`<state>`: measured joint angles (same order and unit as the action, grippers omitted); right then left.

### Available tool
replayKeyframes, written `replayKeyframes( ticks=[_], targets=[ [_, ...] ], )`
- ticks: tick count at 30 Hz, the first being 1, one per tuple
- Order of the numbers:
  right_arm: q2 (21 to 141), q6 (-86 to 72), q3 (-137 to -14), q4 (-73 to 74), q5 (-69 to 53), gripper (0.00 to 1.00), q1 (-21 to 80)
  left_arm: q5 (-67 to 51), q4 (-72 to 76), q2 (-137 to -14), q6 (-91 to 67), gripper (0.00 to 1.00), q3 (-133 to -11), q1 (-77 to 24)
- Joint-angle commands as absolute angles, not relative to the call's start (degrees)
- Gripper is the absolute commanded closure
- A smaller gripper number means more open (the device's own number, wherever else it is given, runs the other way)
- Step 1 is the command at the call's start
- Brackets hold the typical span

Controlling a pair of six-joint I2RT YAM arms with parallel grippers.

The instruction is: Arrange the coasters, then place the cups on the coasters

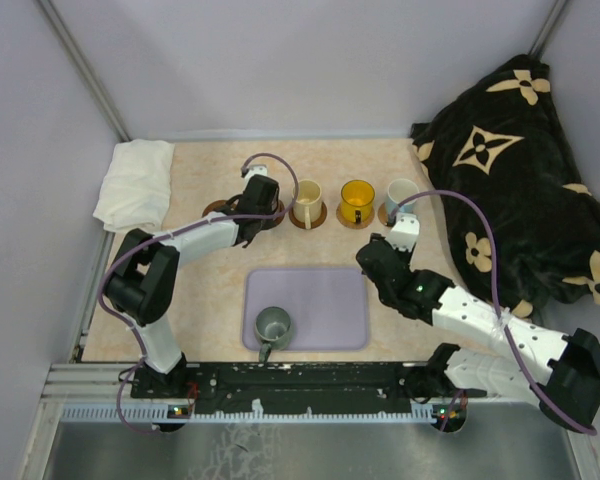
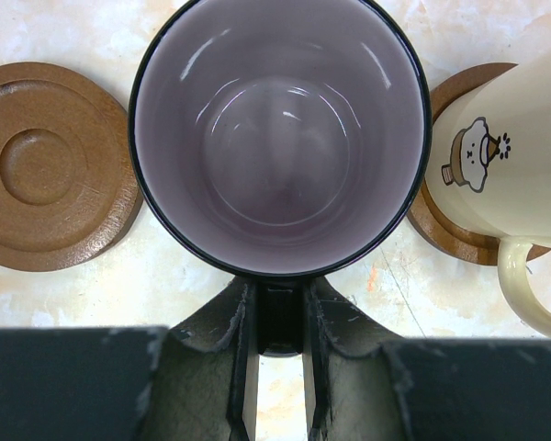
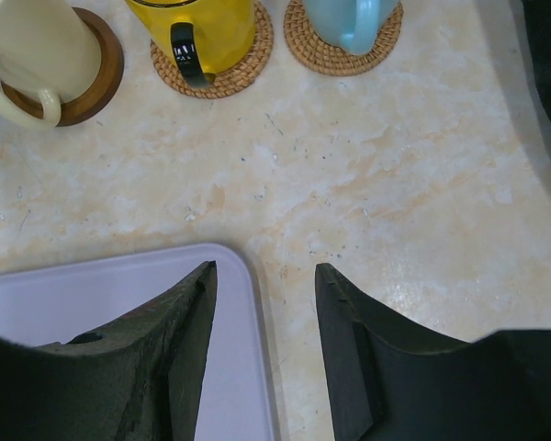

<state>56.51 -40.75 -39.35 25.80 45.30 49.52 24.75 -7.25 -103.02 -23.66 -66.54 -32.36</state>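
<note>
My left gripper [image 2: 280,296] [image 1: 264,196] is shut on the handle of the translucent purple-grey cup [image 2: 280,138]. That cup sits between an empty dark brown coaster [image 2: 46,165] [image 1: 217,208] and the cream cup [image 2: 514,147] [image 1: 307,200], which stands on its own dark coaster [image 2: 441,225]. I cannot tell whether the purple cup touches the table. The orange-yellow cup [image 1: 357,200] [image 3: 197,32] and light blue cup [image 1: 400,193] [image 3: 349,18] stand on woven tan coasters [image 3: 234,78]. The grey-green cup [image 1: 273,327] stands on the tray. My right gripper [image 3: 264,271] [image 1: 372,258] is open and empty above the tray's far right corner.
The lavender tray [image 1: 325,300] lies at the near middle of the table. A folded white cloth [image 1: 135,182] lies at the far left corner. A black blanket with tan flowers [image 1: 520,170] is heaped along the right side. Walls close off the back and sides.
</note>
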Motion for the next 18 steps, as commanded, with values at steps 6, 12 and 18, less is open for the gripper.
replayKeyframes(
  ticks=[6, 12, 18],
  targets=[
    [56.91, -41.25, -40.53, 23.05, 46.1, 0.53, 50.03, 24.66, -3.33, -103.33, -25.07, 0.96, -66.38, -31.99],
    [57.13, -40.85, -40.61, 22.9, 45.83, 0.53, 50.12, 24.17, -4.83, -102.8, -26.66, 0.85, -64.6, -31.99],
    [57.13, -40.78, -40.62, 22.76, 45.79, 0.52, 50.4, 23.71, -5.22, -101.51, -27.98, 0.58, -62.71, -32.04]
  ],
)
